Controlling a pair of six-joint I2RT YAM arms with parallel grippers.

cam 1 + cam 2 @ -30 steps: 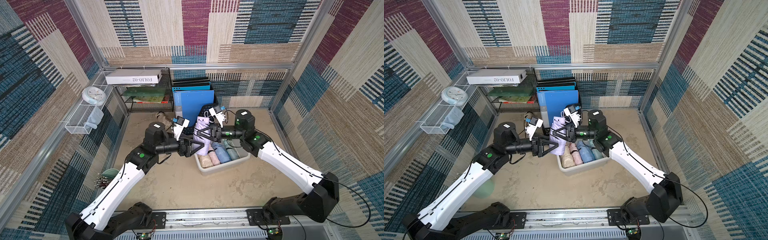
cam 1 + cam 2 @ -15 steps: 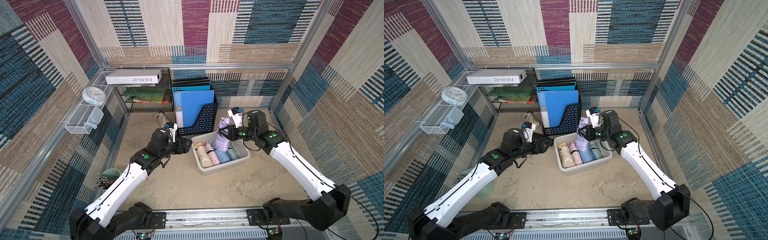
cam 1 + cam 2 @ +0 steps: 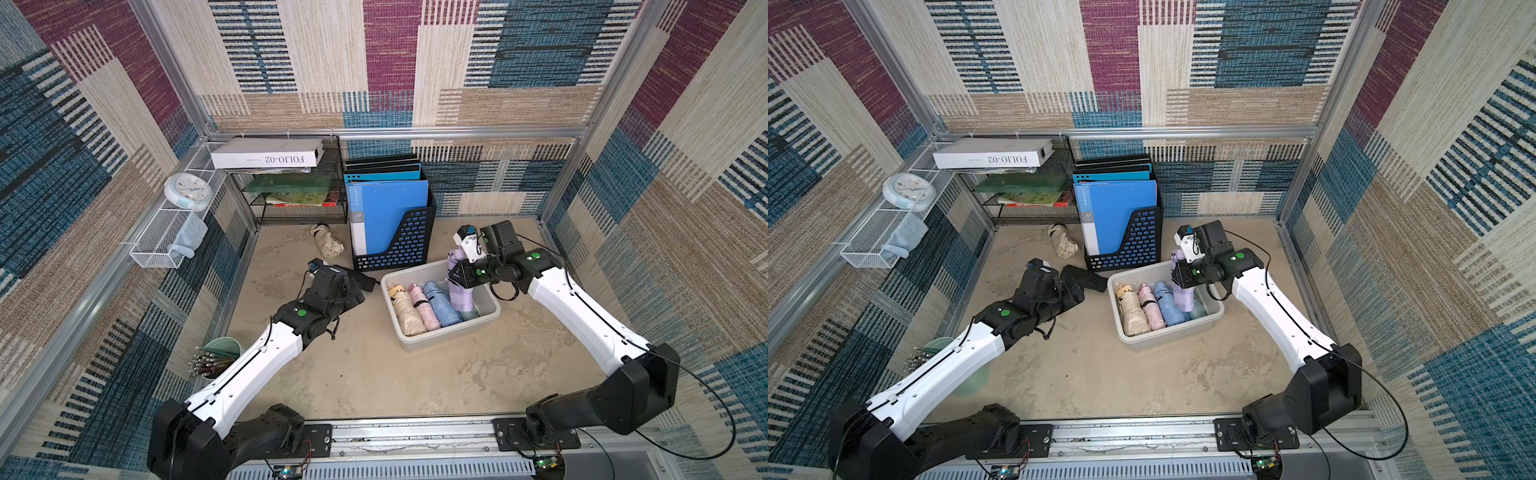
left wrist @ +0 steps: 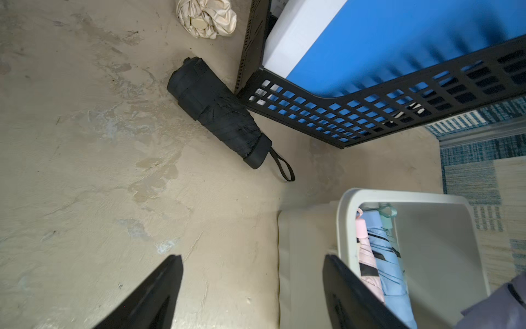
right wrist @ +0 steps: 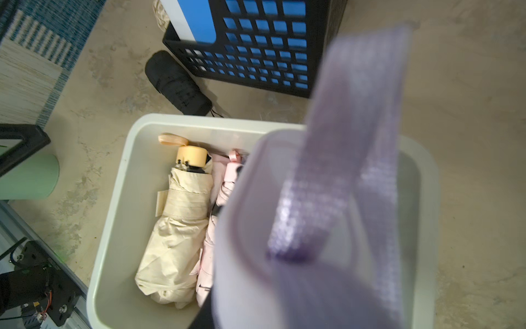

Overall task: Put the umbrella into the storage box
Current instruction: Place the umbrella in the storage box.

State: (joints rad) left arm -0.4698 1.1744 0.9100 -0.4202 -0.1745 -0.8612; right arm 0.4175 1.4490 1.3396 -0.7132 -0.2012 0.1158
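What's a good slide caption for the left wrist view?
Open left gripper facing a black umbrella lying by the file holder, storage box alongside.

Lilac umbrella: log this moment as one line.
right hand: shut on lilac umbrella | lilac umbrella: lower end inside storage box | left hand: open, empty | black umbrella: on tabletop

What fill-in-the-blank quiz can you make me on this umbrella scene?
1. The right gripper holds the lilac umbrella over the ____.
2. The black umbrella lies ____ the box, beside the file holder.
3. In the box, a ____ umbrella lies between the beige umbrella and the blue umbrella.
4. The left gripper has its jaws ____ and empty.
Missing words: box; outside; pink; open.
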